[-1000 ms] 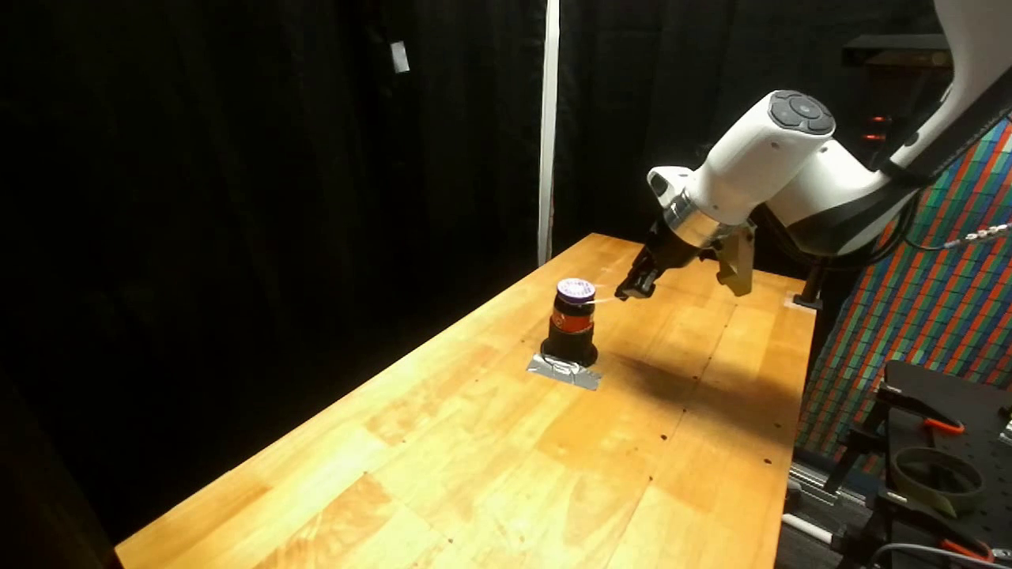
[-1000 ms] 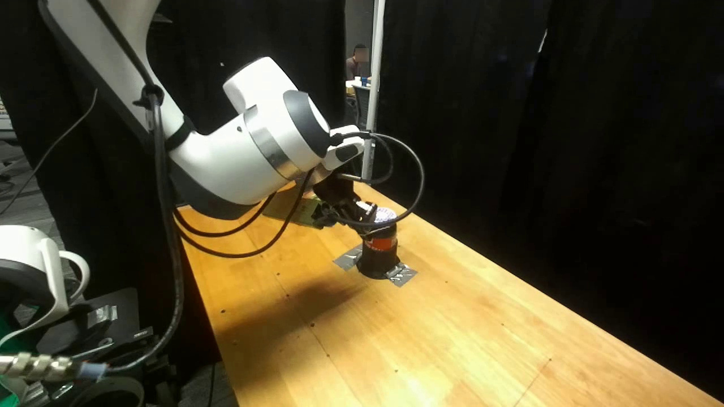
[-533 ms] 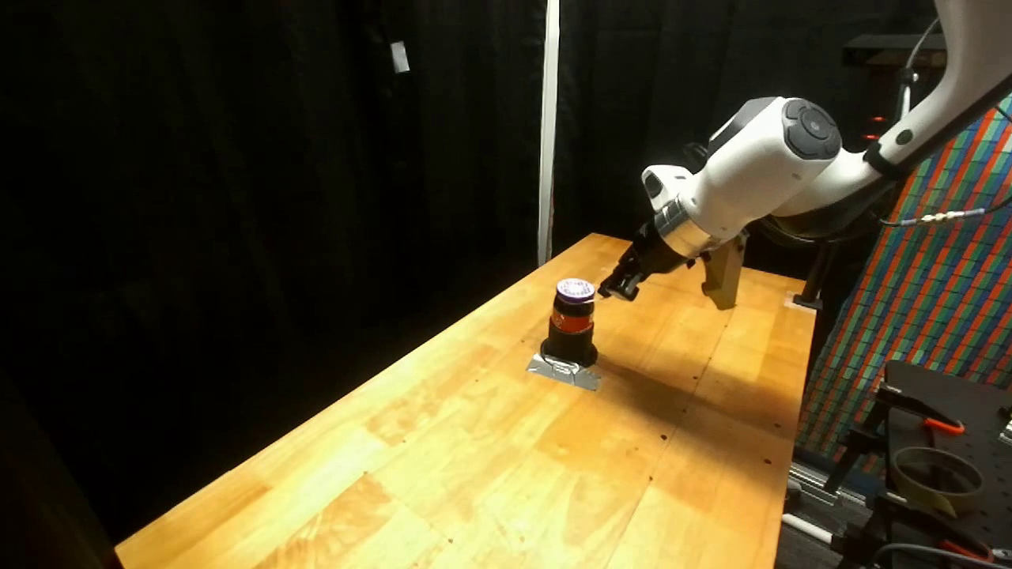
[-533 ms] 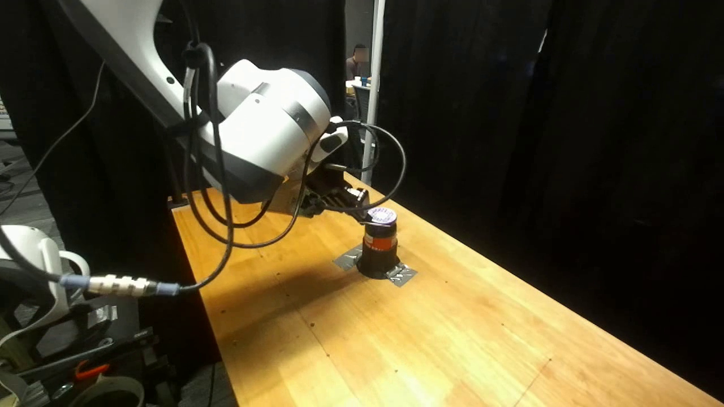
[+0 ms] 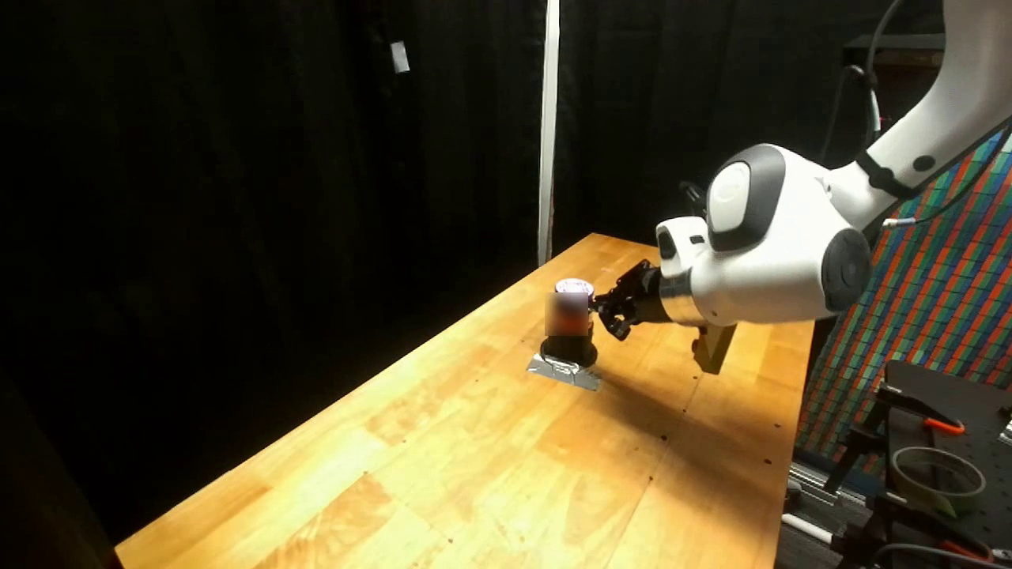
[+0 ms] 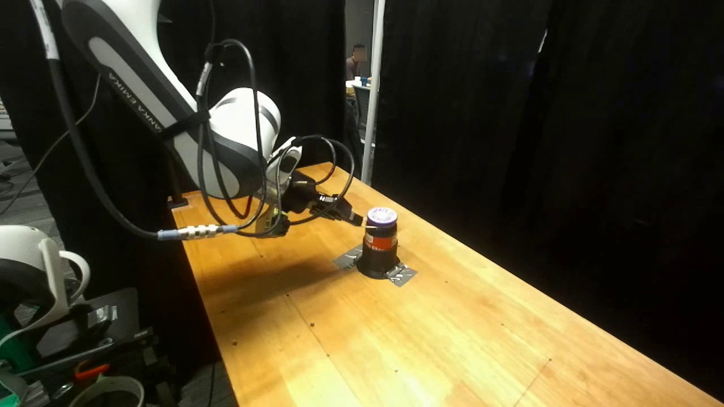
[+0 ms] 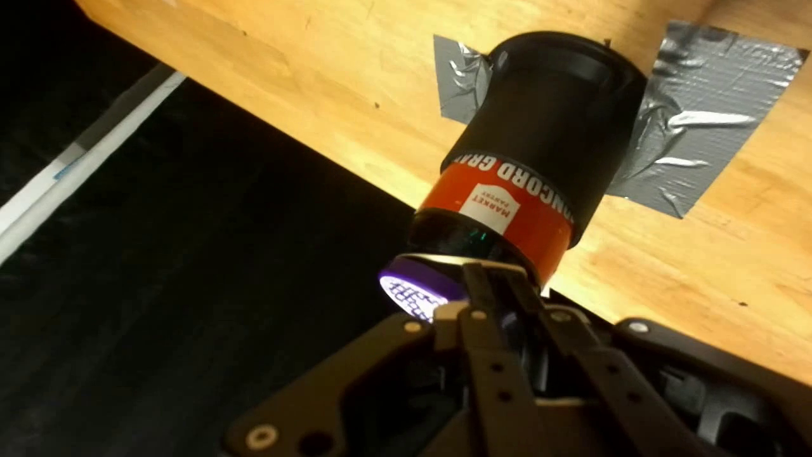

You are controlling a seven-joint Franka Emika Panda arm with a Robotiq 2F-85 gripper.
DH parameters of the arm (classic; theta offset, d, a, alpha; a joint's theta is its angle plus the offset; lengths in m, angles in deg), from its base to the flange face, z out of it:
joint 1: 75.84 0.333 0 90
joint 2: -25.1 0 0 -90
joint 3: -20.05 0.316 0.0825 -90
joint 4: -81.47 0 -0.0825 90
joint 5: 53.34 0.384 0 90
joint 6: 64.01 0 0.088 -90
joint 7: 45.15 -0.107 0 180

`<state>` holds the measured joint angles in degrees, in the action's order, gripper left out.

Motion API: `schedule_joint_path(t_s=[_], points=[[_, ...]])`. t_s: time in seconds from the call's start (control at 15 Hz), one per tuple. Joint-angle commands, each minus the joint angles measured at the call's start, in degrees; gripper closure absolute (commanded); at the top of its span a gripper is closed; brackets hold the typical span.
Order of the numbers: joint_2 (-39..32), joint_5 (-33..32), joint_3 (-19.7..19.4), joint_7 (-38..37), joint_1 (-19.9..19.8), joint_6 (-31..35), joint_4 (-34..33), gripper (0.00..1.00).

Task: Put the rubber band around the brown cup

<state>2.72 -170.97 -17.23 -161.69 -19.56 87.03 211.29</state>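
1. Claw (image 7: 497, 273) has swung closer, just beside cup (image 6: 380, 246) upright on worktop (image 6: 452, 339).
2. Band (image 7: 438, 258) crosses cup's neck below lid (image 6: 382, 217); far side hidden.
3. Fingers (image 7: 479, 289) nearly together; whether they pinch band is indiscernible.
4. Placement probably near done; release likely next.

"concord gra" and "market pantry" on the label (image 7: 498, 206) of the cup (image 7: 533, 139) — "anka emika" on the arm (image 6: 164, 96)
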Motion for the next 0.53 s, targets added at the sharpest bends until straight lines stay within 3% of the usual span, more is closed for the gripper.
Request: schedule_joint_path(t_s=[0.0, 0.07, 0.13, 0.2, 0.33, 0.47], points=[[-2.67, -5.39, 3.73, -15.43, 1.27, -14.59, 4.32, 0.88], [-3.69, -5.48, 4.19, -18.11, 1.51, -17.58, 5.31, 0.87], [-1.38, -6.01, 15.28, -17.24, -8.83, -24.05, 6.74, 0.86], [-1.56, -6.4, 17.9, -18.5, -11.27, -27.38, 7.28, 0.87], [-2.22, -7.1, 27.69, -20.94, -19.55, -36.3, 8.34, 0.87], [-3.48, -7.89, 34.84, -23.18, -25.64, -43.75, 8.83, 0.87]])
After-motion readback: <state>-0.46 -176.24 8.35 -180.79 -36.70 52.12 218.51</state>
